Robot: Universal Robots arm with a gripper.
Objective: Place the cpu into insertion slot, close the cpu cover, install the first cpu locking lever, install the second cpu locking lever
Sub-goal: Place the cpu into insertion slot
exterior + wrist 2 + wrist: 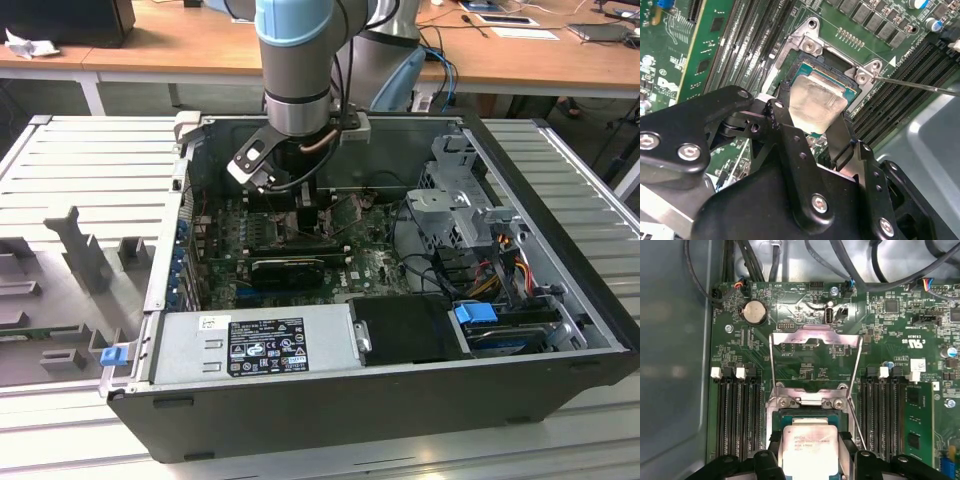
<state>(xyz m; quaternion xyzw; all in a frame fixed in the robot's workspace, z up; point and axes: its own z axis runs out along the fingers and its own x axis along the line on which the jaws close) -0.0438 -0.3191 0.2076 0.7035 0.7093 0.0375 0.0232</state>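
In the exterior view, the arm [295, 60] reaches down into an open computer case [300, 420] that stands on a slatted metal table [90, 160]. The tool [300, 215] hangs low over the green board inside.

In the second wrist view, the tool [815, 127] is clamped on the cpu [815, 102]. One black finger [785, 120] presses against each of two opposite edges, so the chip sits right between the tips. It is directly over the socket [812, 65] with its silver top facing up. I cannot tell whether it is seated or just above.

In the first wrist view, the cpu [807, 450] again lies between the tips of the tool [809, 442]. The cover [815, 331] is swung open, a silver frame lying back over the board just beyond the socket. It is clear of the chip and the tool.
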